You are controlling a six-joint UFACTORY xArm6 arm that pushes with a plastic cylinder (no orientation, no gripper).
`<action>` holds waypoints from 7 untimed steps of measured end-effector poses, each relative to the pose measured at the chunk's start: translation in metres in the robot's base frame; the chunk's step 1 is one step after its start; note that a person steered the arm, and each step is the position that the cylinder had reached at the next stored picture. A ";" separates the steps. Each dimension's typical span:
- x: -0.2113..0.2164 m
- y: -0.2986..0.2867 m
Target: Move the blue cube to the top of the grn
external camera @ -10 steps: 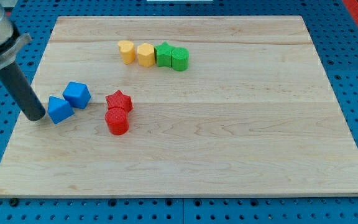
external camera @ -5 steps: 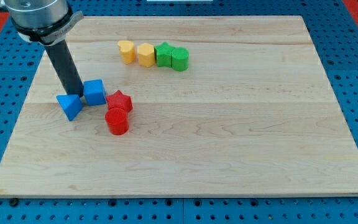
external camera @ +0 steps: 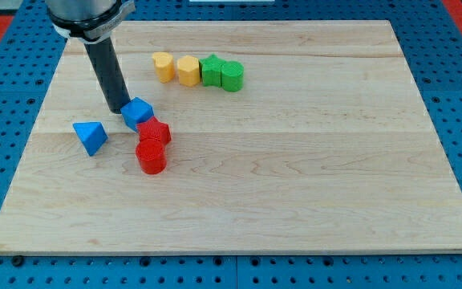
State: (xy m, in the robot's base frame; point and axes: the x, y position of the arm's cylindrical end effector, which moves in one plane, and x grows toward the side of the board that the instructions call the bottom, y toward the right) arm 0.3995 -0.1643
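The blue cube (external camera: 138, 111) lies left of the board's middle, touching the red star block (external camera: 154, 131) at its lower right. My tip (external camera: 120, 108) stands against the cube's upper left side. The green star-like block (external camera: 212, 70) and the green cylinder (external camera: 232, 76) sit side by side near the view's top, well to the upper right of the cube.
A blue triangular block (external camera: 91, 136) lies left of and below the cube. A red cylinder (external camera: 151, 156) sits just below the red star. A yellow heart-shaped block (external camera: 163, 66) and a yellow hexagonal block (external camera: 188, 70) stand left of the green blocks. The wooden board (external camera: 295, 177) rests on a blue pegboard.
My tip has moved right and up from beside the blue triangular block. The blue cube has slid right until it touches the red star. The triangular block has stayed behind.
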 end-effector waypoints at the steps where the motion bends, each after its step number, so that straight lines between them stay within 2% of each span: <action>1: 0.000 0.019; 2: 0.000 0.038; 3: 0.000 0.016; 4: 0.000 -0.035; 5: 0.014 -0.055; 7: 0.073 -0.054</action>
